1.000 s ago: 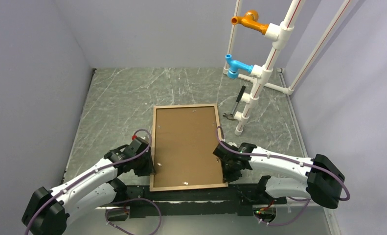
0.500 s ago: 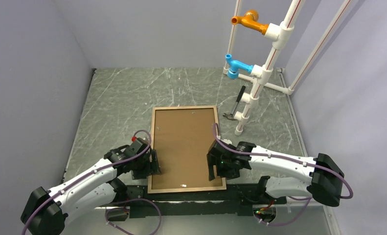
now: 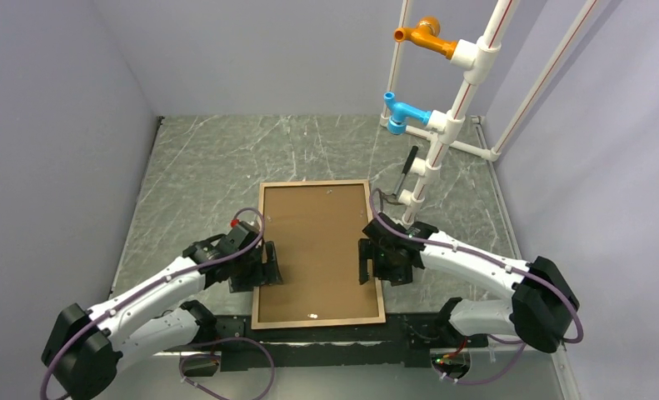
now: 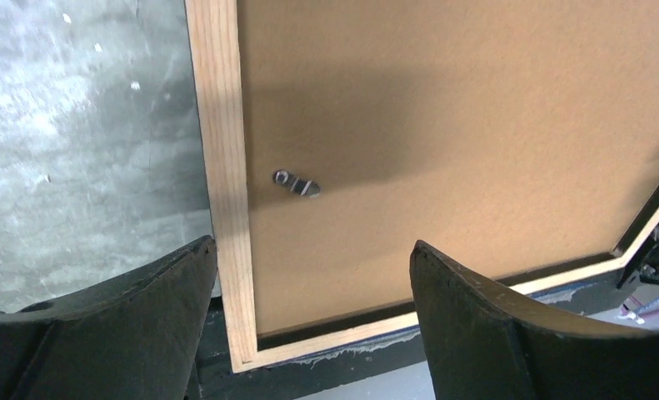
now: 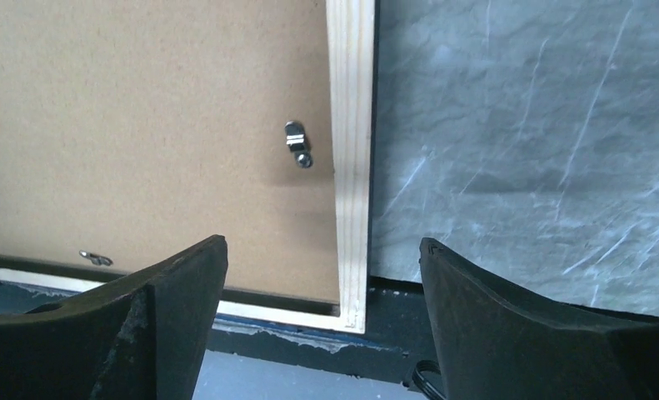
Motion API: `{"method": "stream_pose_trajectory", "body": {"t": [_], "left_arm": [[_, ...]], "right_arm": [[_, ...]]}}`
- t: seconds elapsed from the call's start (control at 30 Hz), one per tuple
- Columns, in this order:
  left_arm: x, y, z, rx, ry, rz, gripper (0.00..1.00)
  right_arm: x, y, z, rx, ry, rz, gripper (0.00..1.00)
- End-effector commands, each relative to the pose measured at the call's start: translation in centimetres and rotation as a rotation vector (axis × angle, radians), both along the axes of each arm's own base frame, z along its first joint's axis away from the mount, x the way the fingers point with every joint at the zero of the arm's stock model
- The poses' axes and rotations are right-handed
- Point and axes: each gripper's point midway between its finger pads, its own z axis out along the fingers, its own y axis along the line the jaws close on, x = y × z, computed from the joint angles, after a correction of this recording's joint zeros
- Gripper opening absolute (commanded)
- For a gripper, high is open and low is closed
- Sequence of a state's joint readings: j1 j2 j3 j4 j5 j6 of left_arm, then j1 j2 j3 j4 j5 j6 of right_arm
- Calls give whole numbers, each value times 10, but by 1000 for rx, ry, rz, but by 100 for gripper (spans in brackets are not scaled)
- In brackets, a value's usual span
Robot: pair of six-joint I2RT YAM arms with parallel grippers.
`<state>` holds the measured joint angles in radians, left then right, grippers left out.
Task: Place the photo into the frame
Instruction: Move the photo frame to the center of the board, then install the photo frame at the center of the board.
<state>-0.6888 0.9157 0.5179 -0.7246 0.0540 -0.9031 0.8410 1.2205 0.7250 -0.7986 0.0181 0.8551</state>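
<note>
The frame [image 3: 316,182] lies flat on the marble table, back side up, its pale wood rails [image 4: 223,167] [image 5: 351,125] around a brown backing board [image 3: 317,242]. The photo is hidden. My left gripper [image 3: 255,268] hangs open over the left rail, its fingers straddling the rail with nothing between them [image 4: 313,246]. My right gripper [image 3: 374,265] hangs open over the right rail in the same way [image 5: 324,242]. Small metal turn clips [image 4: 297,182] [image 5: 297,143] sit on the board near each rail. A gap shows between the board and the near rail.
A white pipe rack [image 3: 442,125] with an orange fitting [image 3: 426,35] and a blue fitting [image 3: 402,112] stands at the back right. A small dark tool [image 3: 403,173] lies by its foot. Grey walls close in left and right. The black arm mount [image 3: 326,333] runs along the near edge.
Both grippers have opened and let go of the frame's side rails. They moved a little away from the near edge. The frame has settled flat.
</note>
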Motion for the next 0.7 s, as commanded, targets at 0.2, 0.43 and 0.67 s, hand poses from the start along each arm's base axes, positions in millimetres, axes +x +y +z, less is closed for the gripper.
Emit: {"method": "stream_pose_trajectory", "body": {"t": [0.2, 0.43, 0.67], "left_arm": [[26, -9, 8, 64, -37, -38, 86], [29, 8, 4, 147, -58, -20, 85], [24, 6, -5, 125, -43, -22, 84]], "right_arm": [[42, 10, -3, -61, -74, 37, 83], [43, 8, -23, -96, -44, 49, 66], [41, 5, -34, -108, -23, 56, 56]]}}
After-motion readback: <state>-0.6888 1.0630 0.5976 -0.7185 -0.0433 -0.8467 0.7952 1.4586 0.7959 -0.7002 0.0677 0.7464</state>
